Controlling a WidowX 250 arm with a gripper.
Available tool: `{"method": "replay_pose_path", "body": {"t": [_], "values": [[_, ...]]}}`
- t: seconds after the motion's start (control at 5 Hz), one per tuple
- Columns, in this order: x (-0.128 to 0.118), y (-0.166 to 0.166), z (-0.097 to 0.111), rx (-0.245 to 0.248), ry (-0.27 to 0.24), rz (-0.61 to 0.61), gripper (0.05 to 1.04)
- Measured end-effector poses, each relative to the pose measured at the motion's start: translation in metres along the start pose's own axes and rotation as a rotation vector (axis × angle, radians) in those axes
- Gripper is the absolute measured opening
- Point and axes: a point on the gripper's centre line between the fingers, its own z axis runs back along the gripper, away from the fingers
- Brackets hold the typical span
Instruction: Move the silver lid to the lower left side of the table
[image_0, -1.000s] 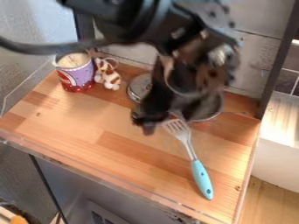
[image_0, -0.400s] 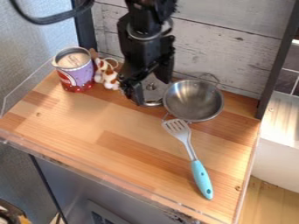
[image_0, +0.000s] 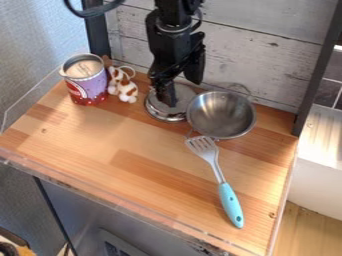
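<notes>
Camera view: the claw (image_0: 182, 93) hangs over the silver lid (image_0: 179, 107), its fingers spread, with nothing pinched between them. The lid lies flat towards the back of the bench (image_0: 100, 145), left of the steel pan (image_0: 221, 115) and close enough that I cannot tell whether their rims touch. It looks like thin metal: light, stiff, unlikely to dent, but smooth enough to slip or swivel if taken off-centre. A knob at the middle would be the best hold; any such knob is hidden behind the claw, so a pinch there wants care. Gripping the rim would tilt it and might nudge the pan.

Further left stand the small plush toy (image_0: 123, 86) and the purple and red cup (image_0: 86, 80); the spatula (image_0: 221, 180) lies in front of the pan. Lifting the lid before carrying it towards the lower left seems wiser than dragging.
</notes>
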Motion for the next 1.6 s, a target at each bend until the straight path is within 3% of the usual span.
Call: {"method": "replay_pose_path", "body": {"t": [0.8, 1.0, 1.6], "values": [[0.044, -0.014, -0.04, 0.07, -0.075, 0.103, 1.001], [0.046, -0.014, -0.045, 0.085, -0.103, 0.116, 1.001], [0.028, -0.021, -0.055, 0.076, -0.093, 0.088, 0.962]]}}
